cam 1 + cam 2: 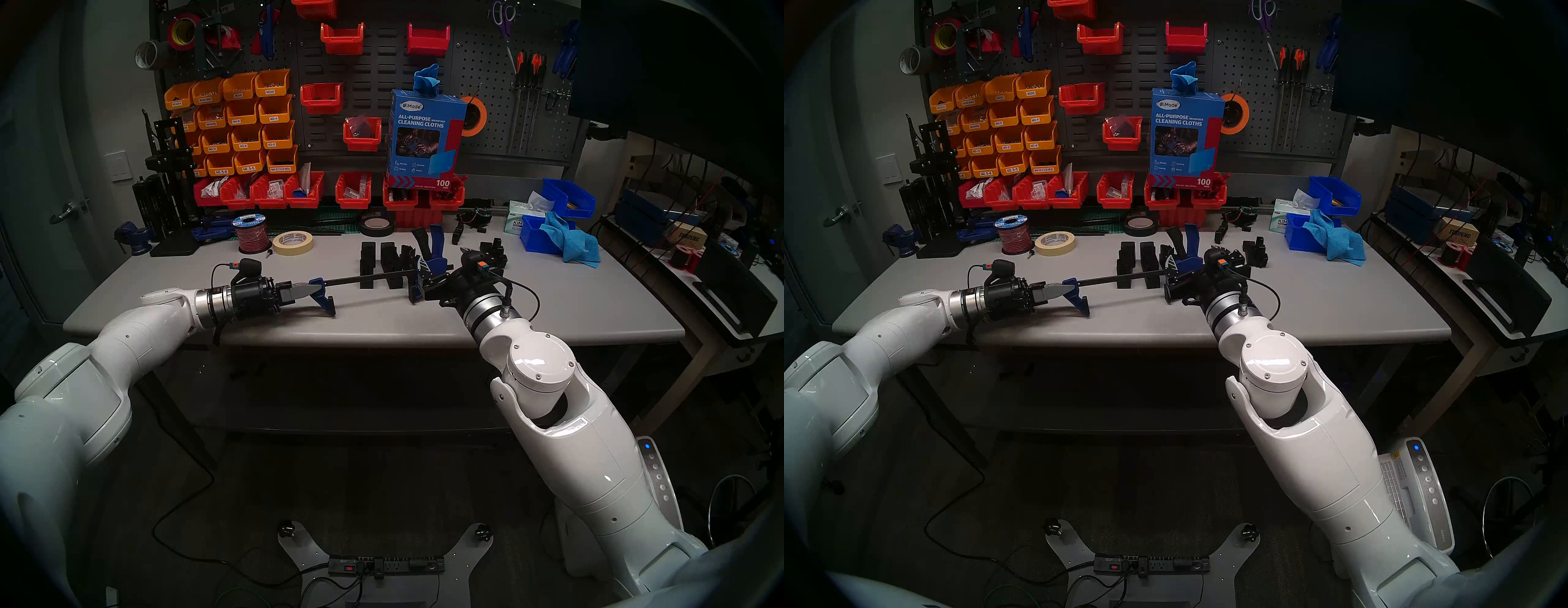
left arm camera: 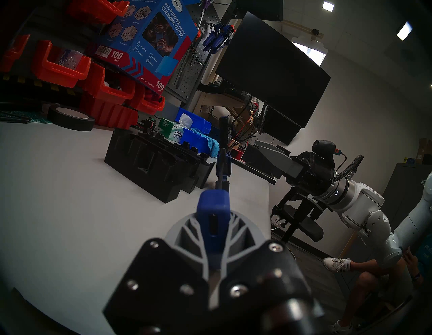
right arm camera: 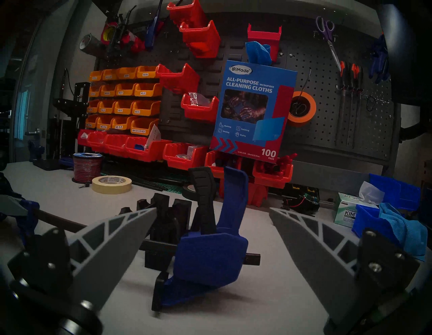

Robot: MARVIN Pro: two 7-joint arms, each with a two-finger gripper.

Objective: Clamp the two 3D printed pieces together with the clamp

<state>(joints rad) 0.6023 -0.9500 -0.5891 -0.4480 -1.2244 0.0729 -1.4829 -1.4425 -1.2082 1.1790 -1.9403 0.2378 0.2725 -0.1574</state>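
The clamp (image 1: 373,278) lies across the middle of the table, its thin black bar running left to right. My left gripper (image 1: 313,290) is shut on the blue end jaw (image 2: 212,205) at the bar's left end, which the left wrist view (image 2: 212,218) shows squeezed between the fingers. At the right end, the blue head (image 3: 210,257) carries the blue handle and black trigger, both sticking up. My right gripper (image 3: 212,209) is open, one finger on each side of that head without touching it. Several 3D printed pieces (image 1: 368,260) (image 1: 391,260) stand just behind the bar.
A masking tape roll (image 1: 292,243), a wire spool (image 1: 251,232) and black tape (image 1: 376,227) sit at the back. More black parts (image 1: 492,251) and a blue bin with a cloth (image 1: 551,237) lie at the right. Red bins (image 1: 352,189) line the back wall.
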